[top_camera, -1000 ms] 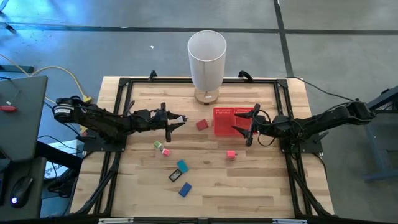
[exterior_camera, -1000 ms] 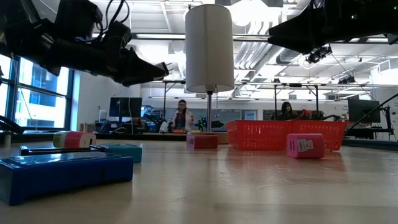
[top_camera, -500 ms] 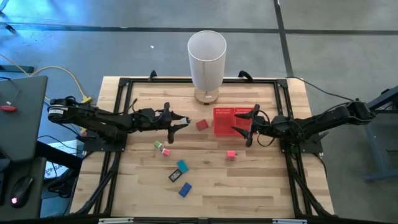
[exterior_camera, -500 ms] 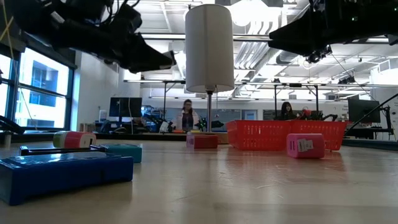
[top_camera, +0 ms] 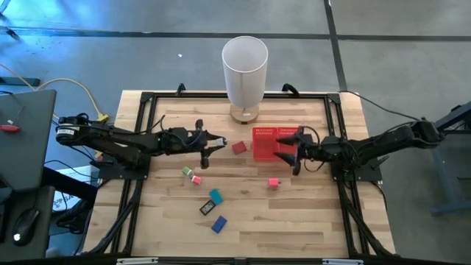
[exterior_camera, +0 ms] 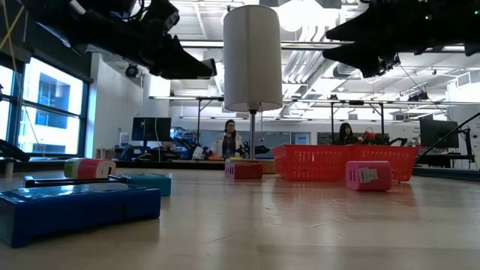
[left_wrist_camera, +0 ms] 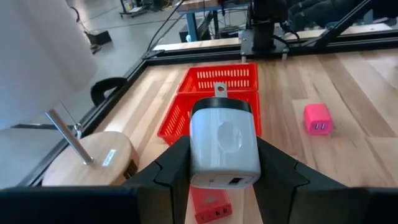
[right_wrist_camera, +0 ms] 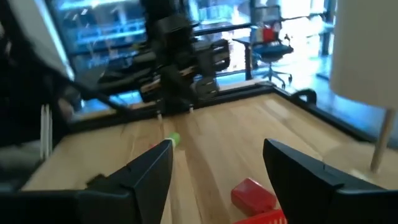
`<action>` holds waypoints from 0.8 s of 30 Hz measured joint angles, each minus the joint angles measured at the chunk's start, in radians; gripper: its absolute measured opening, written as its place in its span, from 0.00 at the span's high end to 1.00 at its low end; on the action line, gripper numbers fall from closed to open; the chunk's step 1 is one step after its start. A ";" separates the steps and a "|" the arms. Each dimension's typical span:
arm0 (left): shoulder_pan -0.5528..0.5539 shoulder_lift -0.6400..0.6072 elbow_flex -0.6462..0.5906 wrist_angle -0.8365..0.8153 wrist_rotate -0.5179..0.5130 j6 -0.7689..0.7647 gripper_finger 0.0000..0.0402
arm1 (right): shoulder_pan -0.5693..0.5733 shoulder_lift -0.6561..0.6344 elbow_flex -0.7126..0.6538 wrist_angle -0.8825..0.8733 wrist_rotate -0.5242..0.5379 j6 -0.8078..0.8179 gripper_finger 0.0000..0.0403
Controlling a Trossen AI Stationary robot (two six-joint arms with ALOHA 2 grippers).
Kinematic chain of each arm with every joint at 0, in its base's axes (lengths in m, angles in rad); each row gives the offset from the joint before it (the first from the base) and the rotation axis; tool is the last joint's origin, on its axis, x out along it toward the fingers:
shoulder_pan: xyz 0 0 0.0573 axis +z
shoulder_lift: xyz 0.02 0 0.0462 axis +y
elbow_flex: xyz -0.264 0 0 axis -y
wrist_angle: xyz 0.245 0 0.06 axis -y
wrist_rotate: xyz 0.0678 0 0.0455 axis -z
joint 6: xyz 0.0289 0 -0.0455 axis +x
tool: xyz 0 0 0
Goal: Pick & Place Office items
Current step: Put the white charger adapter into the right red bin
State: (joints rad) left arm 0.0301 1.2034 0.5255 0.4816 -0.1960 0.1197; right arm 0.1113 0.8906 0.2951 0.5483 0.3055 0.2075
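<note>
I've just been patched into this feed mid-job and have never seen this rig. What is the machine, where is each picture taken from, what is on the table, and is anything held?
Two dark robot arms work at a wooden table. One picture looks straight down, one sits level with the tabletop, and one camera rides on each wrist.

The left gripper hangs above the table near the small red block, its jaws shut on a white plug-in charger. The right gripper hovers over the red mesh two-compartment tray, jaws open and empty.

Loose on the wood: a pink charger block, a teal piece, a blue piece, a black piece and a small green-and-pink pair. A tall white cylinder on a wooden foot stands at the far edge.
</note>
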 joint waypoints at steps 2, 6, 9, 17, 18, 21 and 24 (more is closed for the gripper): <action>-0.002 0.000 0.000 -0.001 0.000 0.005 0.69 | -0.027 0.000 0.000 -0.009 -0.004 0.085 0.40; -0.002 0.000 0.000 -0.003 -0.001 0.004 0.69 | -0.092 0.000 0.000 -0.037 -0.101 0.213 0.40; -0.002 0.000 0.000 -0.003 -0.001 0.005 0.69 | -0.133 0.003 0.000 -0.047 -0.178 0.287 0.40; -0.007 0.000 0.000 -0.004 -0.001 0.023 0.69 | -0.207 0.064 0.000 -0.057 -0.293 0.468 0.40; -0.007 0.000 0.000 -0.004 -0.001 0.024 0.69 | -0.216 0.075 0.000 -0.055 -0.309 0.485 0.40; -0.007 0.000 0.000 -0.004 0.000 0.024 0.69 | -0.240 0.109 0.000 -0.052 -0.337 0.526 0.40; -0.007 0.000 0.000 -0.005 0.000 0.024 0.69 | -0.256 0.139 0.000 -0.045 -0.340 0.529 0.40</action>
State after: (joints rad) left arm 0.0231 1.2037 0.5255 0.4767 -0.1959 0.1432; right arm -0.1449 1.0292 0.2951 0.5033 -0.0341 0.7369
